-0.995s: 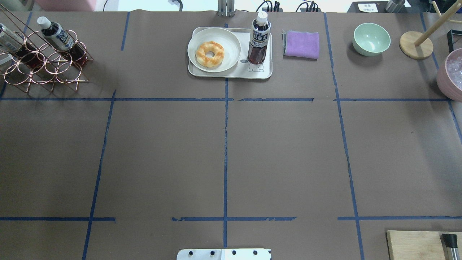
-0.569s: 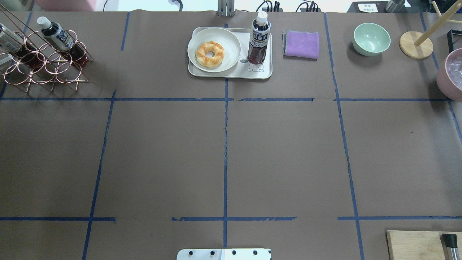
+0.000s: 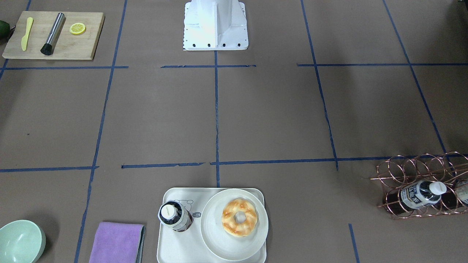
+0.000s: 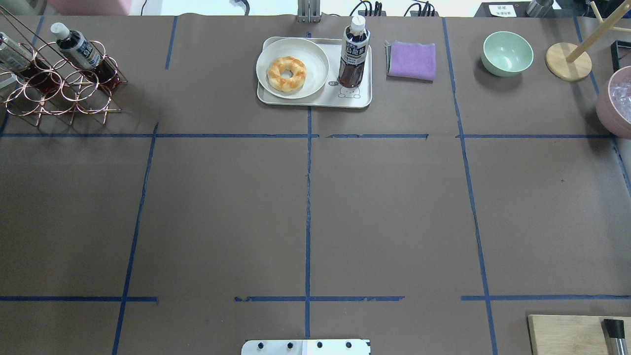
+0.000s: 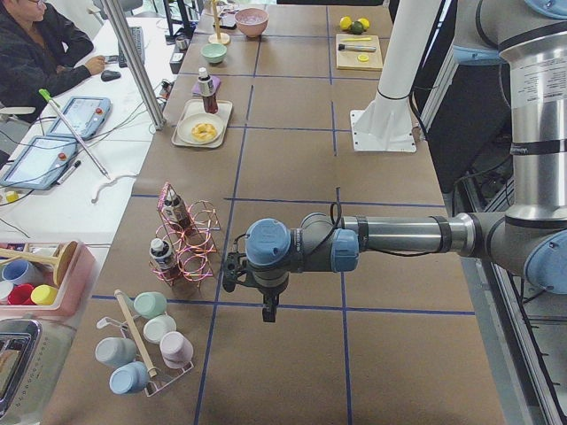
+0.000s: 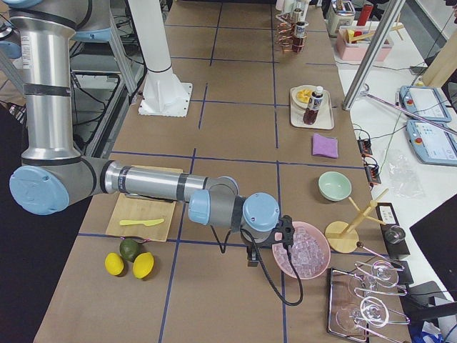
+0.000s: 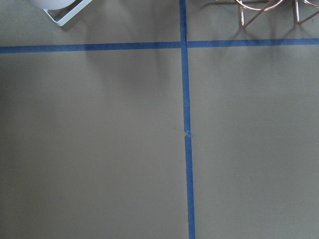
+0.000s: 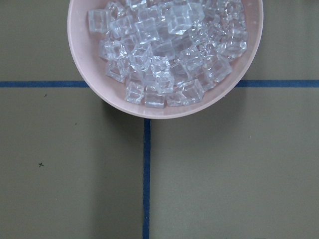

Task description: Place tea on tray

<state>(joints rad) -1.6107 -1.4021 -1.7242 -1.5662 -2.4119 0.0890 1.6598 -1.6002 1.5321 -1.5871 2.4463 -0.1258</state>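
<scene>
Nothing has moved: the clear plastic tea bottle [image 4: 353, 54] stands on the cream rectangular tray [image 4: 315, 101], beside a round plate [image 4: 315, 59]. For the left gripper [image 5: 266, 313] and right gripper [image 6: 251, 261], both fully open.

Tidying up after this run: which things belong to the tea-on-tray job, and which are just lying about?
Job: tea, already upright on the tray.
Lying about: plate, doughnut, purple cloth, green bowl, copper rack, ice bowl, wooden board.

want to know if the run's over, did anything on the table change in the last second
Nothing visibly changed. The tea bottle stands upright on the tray beside the plate holding the doughnut, just as before.
</scene>
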